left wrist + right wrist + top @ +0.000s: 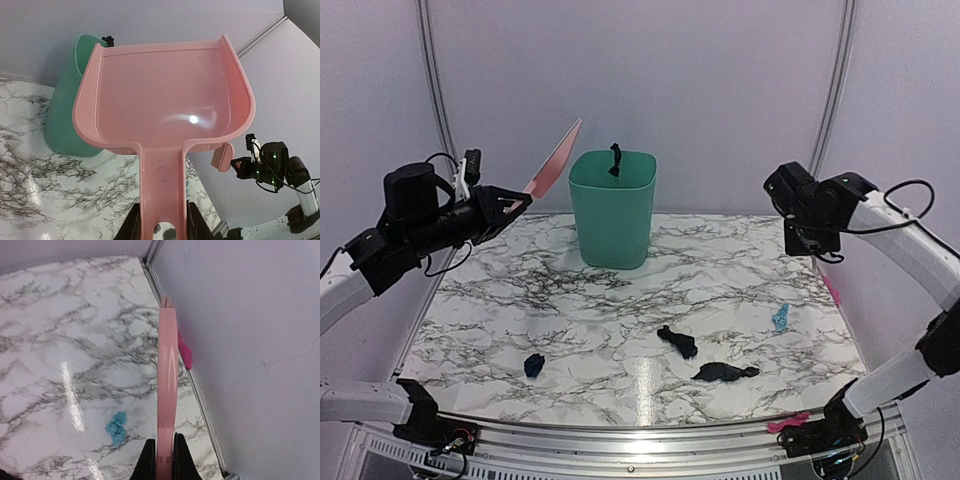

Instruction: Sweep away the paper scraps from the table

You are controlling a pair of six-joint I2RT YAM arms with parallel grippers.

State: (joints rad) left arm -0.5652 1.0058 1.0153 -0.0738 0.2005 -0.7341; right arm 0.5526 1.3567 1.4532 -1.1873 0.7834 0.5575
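The left gripper [160, 224] is closed on the handle of the pink dustpan [160, 95] and holds it raised off the table [500, 310], its scoop tilted up beside the green bin [612, 215]. A dark scrap [615, 160] shows at the bin's back rim; whether it rests there cannot be told. The right gripper [163, 457] is clamped on a pink brush [167, 365], which is seen edge-on over the table's right side. Four paper scraps lie on the marble: a dark navy one [535, 365] at front left, two black ones [678, 342] [725, 372] near front centre, and a light-blue piece [780, 318] towards the right edge, just left of the brush in the right wrist view.
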